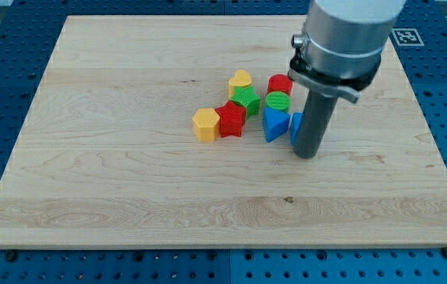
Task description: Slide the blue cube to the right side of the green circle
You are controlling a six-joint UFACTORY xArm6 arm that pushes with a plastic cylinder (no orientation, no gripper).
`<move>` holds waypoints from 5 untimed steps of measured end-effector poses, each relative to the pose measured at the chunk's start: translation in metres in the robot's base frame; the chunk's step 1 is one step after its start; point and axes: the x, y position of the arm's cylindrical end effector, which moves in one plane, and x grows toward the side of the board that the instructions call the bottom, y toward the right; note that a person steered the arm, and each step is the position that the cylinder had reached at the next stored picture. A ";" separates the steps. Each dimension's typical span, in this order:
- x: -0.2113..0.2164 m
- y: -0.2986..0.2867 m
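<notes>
My tip (308,155) touches the mostly hidden blue plastic cube (295,126), at five o'clock of the green plastic circle (278,101); sliding remains. No claw is fitted.

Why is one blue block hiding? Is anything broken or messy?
Nothing looks broken or spilled. The blue cube is only half hidden behind my tip, which stands right against it. It sits just below the green circle, beside the blue triangle.

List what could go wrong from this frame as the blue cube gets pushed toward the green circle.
My tip hides most of the blue cube, so contact is hard to judge. The blue triangle touches the cube and may get dragged. The green circle and red block sit close and could get bumped.
</notes>
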 end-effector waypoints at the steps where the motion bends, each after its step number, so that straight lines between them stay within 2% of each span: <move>1: -0.022 0.000; 2: -0.016 0.004; 3: -0.004 0.037; 4: -0.014 0.063; 5: -0.032 0.064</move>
